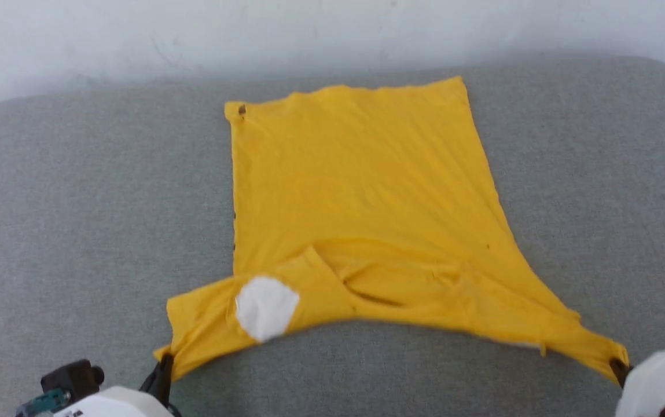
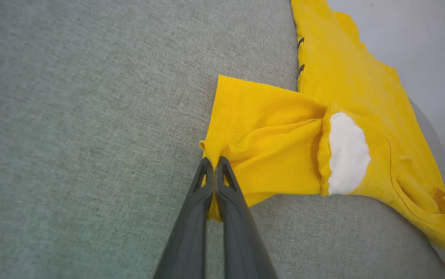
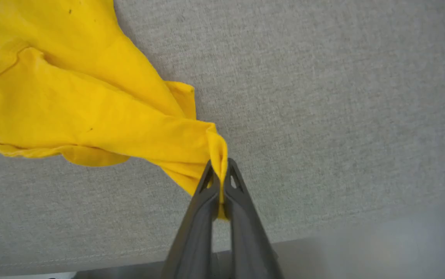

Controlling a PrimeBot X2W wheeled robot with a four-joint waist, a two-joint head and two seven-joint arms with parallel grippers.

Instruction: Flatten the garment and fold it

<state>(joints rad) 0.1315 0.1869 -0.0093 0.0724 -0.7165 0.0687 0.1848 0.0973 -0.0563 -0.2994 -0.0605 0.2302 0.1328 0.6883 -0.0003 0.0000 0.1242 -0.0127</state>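
Inspecting the garment (image 1: 367, 191), I note wrinkled mustard-yellow knit with a round white patch (image 1: 265, 307), spread across the middle of the grey woven cushion (image 1: 77, 231), left gripper (image 2: 214, 162) and right gripper (image 3: 219, 166) each clamped on a bunched corner by its front edge.

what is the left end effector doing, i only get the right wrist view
Observer: The left end effector is shut on the hem of the shirt's sleeve.
Operator: is the far half flat
Observer: Yes, it lies flat on the gray cushion.
Operator: any print showing
Observer: A white patch shows beside that sleeve.
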